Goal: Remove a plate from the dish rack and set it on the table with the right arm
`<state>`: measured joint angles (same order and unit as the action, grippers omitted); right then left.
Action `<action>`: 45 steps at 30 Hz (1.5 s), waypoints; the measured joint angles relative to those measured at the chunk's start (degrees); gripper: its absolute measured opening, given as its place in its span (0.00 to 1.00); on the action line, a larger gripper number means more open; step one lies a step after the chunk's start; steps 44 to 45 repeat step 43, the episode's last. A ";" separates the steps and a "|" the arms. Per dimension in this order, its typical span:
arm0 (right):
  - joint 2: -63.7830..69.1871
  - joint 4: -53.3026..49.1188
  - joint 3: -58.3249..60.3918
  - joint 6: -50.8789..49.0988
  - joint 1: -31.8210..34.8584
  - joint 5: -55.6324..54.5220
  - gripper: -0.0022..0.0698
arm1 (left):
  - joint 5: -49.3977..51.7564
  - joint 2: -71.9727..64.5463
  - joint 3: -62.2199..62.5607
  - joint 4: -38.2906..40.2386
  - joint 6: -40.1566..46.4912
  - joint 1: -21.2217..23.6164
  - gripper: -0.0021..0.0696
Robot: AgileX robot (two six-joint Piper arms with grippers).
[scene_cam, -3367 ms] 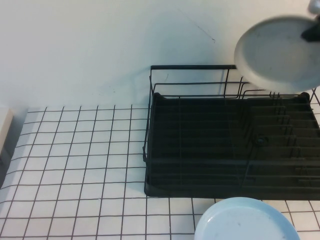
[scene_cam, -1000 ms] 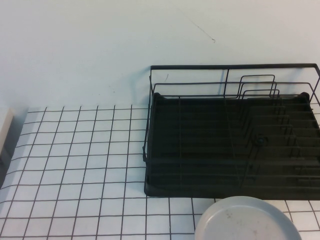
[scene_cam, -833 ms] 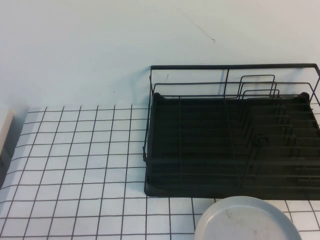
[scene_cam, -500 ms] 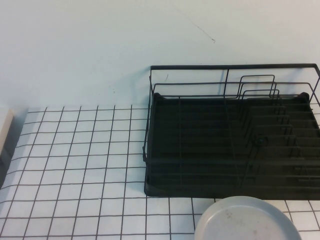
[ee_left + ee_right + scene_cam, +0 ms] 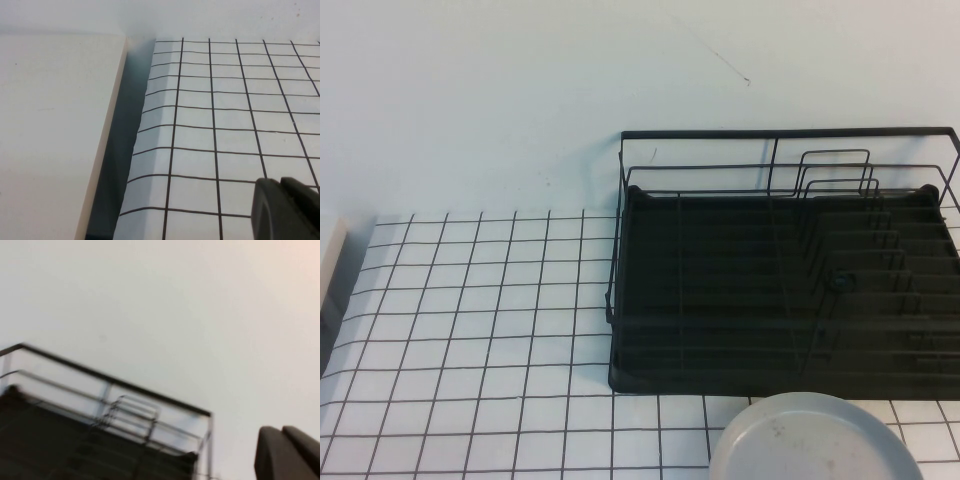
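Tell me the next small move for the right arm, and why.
Probably just retract and park. The plate already lies flat on the table in front of the dish rack, which holds no plates. The right gripper looks shut on nothing, up beside the rack; the left gripper hangs over bare grid.

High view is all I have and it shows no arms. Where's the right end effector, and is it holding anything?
Observer: The right end effector is empty, fingers shut. It faces the dish rack's back rail and the wall behind.
Operator: And the left?
Observer: The left end effector is also shut and empty. It is over the table grid, near the edge beside a cream slab.
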<state>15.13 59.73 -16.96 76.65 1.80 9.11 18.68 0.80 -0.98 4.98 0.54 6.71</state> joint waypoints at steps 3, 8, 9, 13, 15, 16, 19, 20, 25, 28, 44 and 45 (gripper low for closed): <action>-5.12 0.40 5.12 -0.11 0.00 -6.54 0.03 | 0.00 0.00 0.00 0.00 0.00 0.00 0.02; -7.50 -24.33 14.47 -28.71 0.85 -13.97 0.03 | 0.00 0.00 0.00 0.00 0.00 0.00 0.02; -8.32 -31.69 16.10 -39.03 1.62 -13.51 0.03 | 0.00 0.00 0.00 0.00 0.00 0.00 0.02; -12.00 -52.84 18.37 -66.79 4.55 -3.17 0.03 | 0.00 0.00 0.00 0.00 0.00 0.00 0.02; -13.60 -58.52 18.61 -71.99 5.37 3.42 0.03 | 0.00 0.00 0.00 0.00 0.00 0.00 0.02; -14.26 -60.28 18.69 -73.27 5.63 6.11 0.03 | 0.00 0.00 0.00 0.00 0.00 0.00 0.02; -15.50 -62.67 18.59 -74.00 5.72 9.24 0.03 | 0.00 0.00 0.00 0.00 0.00 0.00 0.02; -15.62 -63.07 18.59 -74.00 5.72 9.24 0.03 | 0.00 0.00 0.00 0.00 0.00 0.00 0.02; -15.83 -63.54 18.28 -73.63 5.72 10.80 0.03 | 0.00 0.00 0.00 0.00 0.00 0.00 0.02; -15.83 -63.54 18.26 -73.62 5.72 11.03 0.03 | 0.00 0.00 0.00 0.00 0.00 0.00 0.02; -15.83 -63.62 18.26 -73.62 5.72 11.28 0.03 | 0.00 0.00 0.00 0.00 0.00 0.00 0.02; -15.83 -63.62 18.26 -73.62 5.72 11.28 0.03 | 0.00 0.00 0.00 0.00 0.00 0.00 0.02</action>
